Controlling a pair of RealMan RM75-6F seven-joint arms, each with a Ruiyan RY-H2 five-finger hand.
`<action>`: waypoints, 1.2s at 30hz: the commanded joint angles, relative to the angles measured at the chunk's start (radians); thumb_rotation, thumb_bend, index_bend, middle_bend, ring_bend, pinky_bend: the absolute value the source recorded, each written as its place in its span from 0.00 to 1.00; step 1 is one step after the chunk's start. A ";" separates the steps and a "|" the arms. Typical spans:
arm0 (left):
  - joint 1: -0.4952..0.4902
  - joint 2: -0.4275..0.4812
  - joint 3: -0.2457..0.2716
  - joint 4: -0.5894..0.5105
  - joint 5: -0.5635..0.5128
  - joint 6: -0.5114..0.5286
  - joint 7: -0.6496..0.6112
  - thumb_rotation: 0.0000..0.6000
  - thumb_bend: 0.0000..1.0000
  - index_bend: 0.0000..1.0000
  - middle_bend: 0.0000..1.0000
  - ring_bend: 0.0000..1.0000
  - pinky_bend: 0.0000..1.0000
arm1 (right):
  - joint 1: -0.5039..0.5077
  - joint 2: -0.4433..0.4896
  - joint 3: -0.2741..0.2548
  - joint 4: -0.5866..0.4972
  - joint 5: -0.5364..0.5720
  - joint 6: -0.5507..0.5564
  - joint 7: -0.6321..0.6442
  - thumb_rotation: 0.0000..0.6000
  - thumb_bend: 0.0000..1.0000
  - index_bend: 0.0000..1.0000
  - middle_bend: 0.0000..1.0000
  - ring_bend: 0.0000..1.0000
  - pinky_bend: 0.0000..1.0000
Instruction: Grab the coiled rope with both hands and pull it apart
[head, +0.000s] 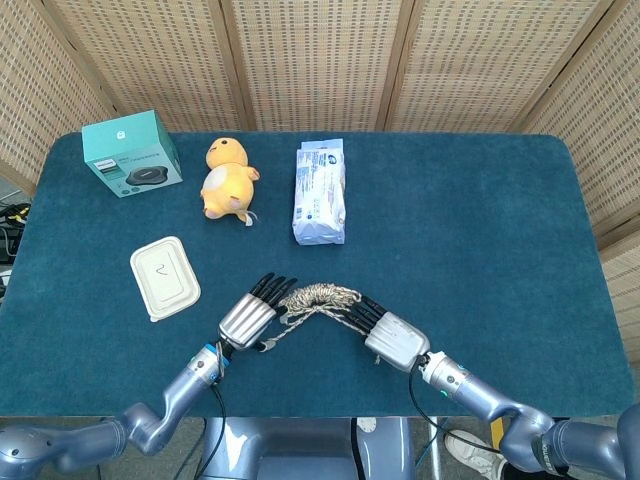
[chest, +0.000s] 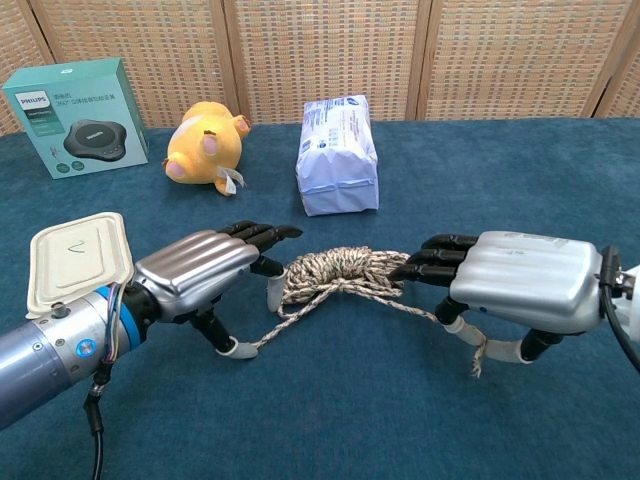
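The coiled rope (head: 321, 296) (chest: 338, 268), a beige and brown twisted bundle, lies on the blue tablecloth near the front edge, between my two hands. My left hand (head: 248, 318) (chest: 200, 272) is open beside the coil's left end, its dark fingers clear of the coil and the thumb at a loose strand. The strand runs back beneath that palm. My right hand (head: 393, 338) (chest: 520, 280) pinches a loose strand, its dark fingers reaching over the coil's right end, and the strand trails under its palm. The contact under both palms is partly hidden.
A white lidded tray (head: 164, 277) (chest: 78, 258) lies left of my left hand. Further back stand a teal box (head: 131, 153) (chest: 74, 117), a yellow plush toy (head: 227, 178) (chest: 206, 146) and a pack of wipes (head: 320, 191) (chest: 338, 155). Wicker screens close the back.
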 joint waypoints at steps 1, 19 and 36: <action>-0.002 -0.001 0.002 -0.009 -0.004 -0.002 -0.001 1.00 0.06 0.50 0.00 0.00 0.00 | -0.001 -0.001 -0.001 0.003 0.000 0.000 0.003 1.00 0.38 0.67 0.03 0.00 0.00; -0.018 0.046 -0.059 -0.158 -0.175 -0.103 0.188 1.00 0.36 0.52 0.00 0.00 0.00 | 0.000 0.001 0.000 0.002 -0.009 0.001 0.007 1.00 0.39 0.67 0.03 0.00 0.00; -0.051 0.093 -0.081 -0.281 -0.348 -0.146 0.362 1.00 0.36 0.53 0.00 0.00 0.00 | 0.001 0.007 0.005 -0.011 -0.001 -0.007 -0.004 1.00 0.38 0.67 0.04 0.00 0.00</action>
